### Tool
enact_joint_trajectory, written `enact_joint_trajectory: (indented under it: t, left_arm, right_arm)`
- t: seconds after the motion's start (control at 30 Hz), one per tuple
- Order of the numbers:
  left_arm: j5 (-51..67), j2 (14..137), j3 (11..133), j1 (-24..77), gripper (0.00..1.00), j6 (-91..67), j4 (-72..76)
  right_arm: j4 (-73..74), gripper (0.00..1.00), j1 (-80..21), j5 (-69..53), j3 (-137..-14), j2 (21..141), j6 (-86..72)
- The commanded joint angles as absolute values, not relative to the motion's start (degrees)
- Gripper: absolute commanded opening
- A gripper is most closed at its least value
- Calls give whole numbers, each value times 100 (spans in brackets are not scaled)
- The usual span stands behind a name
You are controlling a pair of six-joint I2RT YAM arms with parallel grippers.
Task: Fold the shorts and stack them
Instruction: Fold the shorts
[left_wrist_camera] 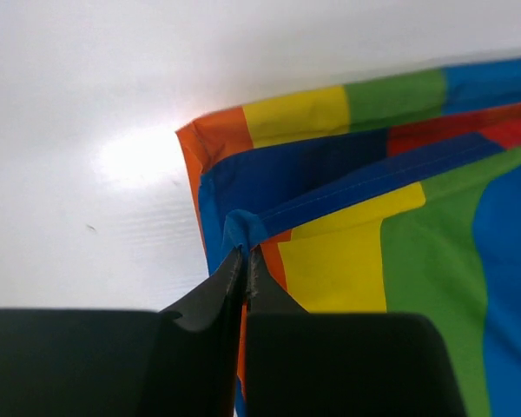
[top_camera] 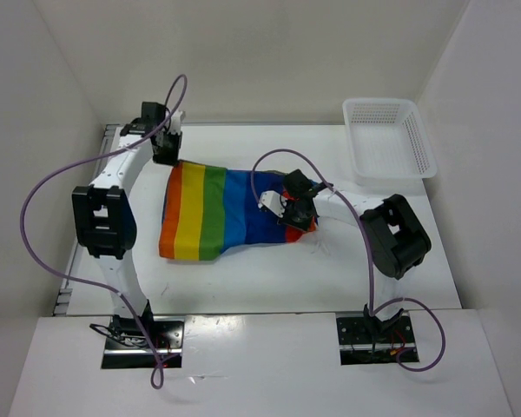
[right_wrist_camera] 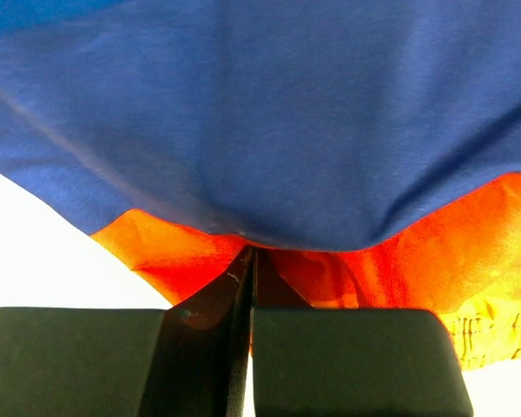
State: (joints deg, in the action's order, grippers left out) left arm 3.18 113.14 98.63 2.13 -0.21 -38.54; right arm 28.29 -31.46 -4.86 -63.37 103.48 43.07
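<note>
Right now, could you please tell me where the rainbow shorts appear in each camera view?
Top external: the shorts lie spread near the centre of the picture.
Left wrist: the shorts fill the right half, with a corner pinched in the left tool.
Right wrist: the shorts fill the upper frame, with the orange edge pinched in the right tool.
Shared landmark: the blue stripe, visible in all three.

The shorts point(top_camera: 221, 213) are laid across the middle of the tabletop point(top_camera: 243, 282), doubled over in layers. Broad orange, yellow, green and blue stripes are shown, and a red-orange edge is bunched at the right.
</note>
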Motion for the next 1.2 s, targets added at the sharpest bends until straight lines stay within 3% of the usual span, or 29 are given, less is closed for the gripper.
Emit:
enact_joint_trajectory:
  t: [0.0, 0.57, 0.67, 0.73, 0.77, 0.8, 0.87, 1.03, 1.13, 1.17]
  left_arm:
    - [554, 10915, 10528, 264, 0, 0, -3700]
    - [-842, 12779, 10740, 325, 5, 0, -2682]
    - [-896, 12894, 10740, 325, 9, 0, -2681]
    - [-844, 12894, 10740, 325, 21, 0, -2681]
    - [-792, 12894, 10740, 325, 28, 0, -2681]
    - [-791, 12894, 10792, 325, 43, 0, -2681]
    - [-712, 12710, 10854, 325, 57, 0, -2829]
    - [-519, 11893, 11214, 325, 70, 0, -3128]
    - [-177, 11234, 11154, 378, 69, 0, -3478]
    - [33, 11050, 10892, 500, 65, 0, -3637]
  right_arm:
    - [2681, 0, -3111, -457, -6319, 10600, 4482]
    - [2813, 0, -3111, -501, -6372, 10477, 4597]
    - [2812, 10, -3059, -501, -6547, 10354, 4439]
    - [2812, 26, -3059, -448, -6793, 10274, 4281]
    - [2952, 30, -3059, -448, -6907, 10196, 4132]
    - [3031, 32, -3006, -518, -7204, 10143, 4044]
    - [3163, 35, -3006, -685, -7522, 10002, 3868]
    - [3270, 37, -3006, -1036, -8349, 9782, 3332]
    - [3138, 37, -3006, -1222, -8473, 9834, 2945]
    - [3059, 32, -3006, -1222, -8420, 9905, 2857]
